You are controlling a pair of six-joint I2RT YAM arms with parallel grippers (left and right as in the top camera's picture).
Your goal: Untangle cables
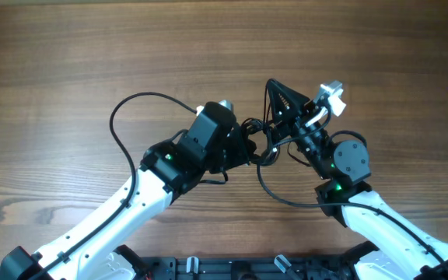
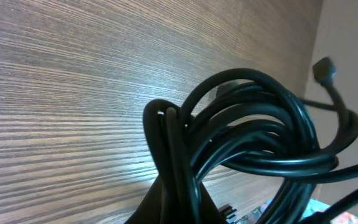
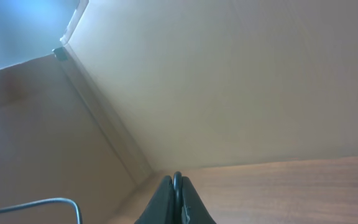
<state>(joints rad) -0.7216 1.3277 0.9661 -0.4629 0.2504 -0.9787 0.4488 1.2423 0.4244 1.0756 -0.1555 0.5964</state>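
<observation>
At the near edge of the wooden table (image 1: 68, 47), two white and black robot arms are angling inward toward the middle. The left arm (image 1: 123, 210) is stretching in from the near left, with its own thicker black lead (image 1: 123, 109) arching in a wide loop beside it. The right arm (image 1: 379, 218) is stretching in from the near right.

Just past them, near the table's centre, the cables (image 1: 261, 152) are sitting bunched in one small black tangle between the two wrists. The left gripper (image 1: 249, 146) is clamping this tangle. In the left wrist view its dark fingers (image 2: 161, 162) are pressing together on several overlapping loops of the cables (image 2: 260, 143), which are hanging raised above the wood grain. One small plug (image 2: 322, 68) is sticking out at the upper right of the coil.

Farther out, the right gripper (image 1: 271, 84) is pointing away from the robot, its jaws pinched tight. In the right wrist view the right gripper (image 3: 178, 180) is squeezing a thin dark strand at its tip. In the overhead view a fine black line is running from that tip back down to the tangle. Behind it, a pale wall (image 3: 229, 81) is filling the view.
</observation>
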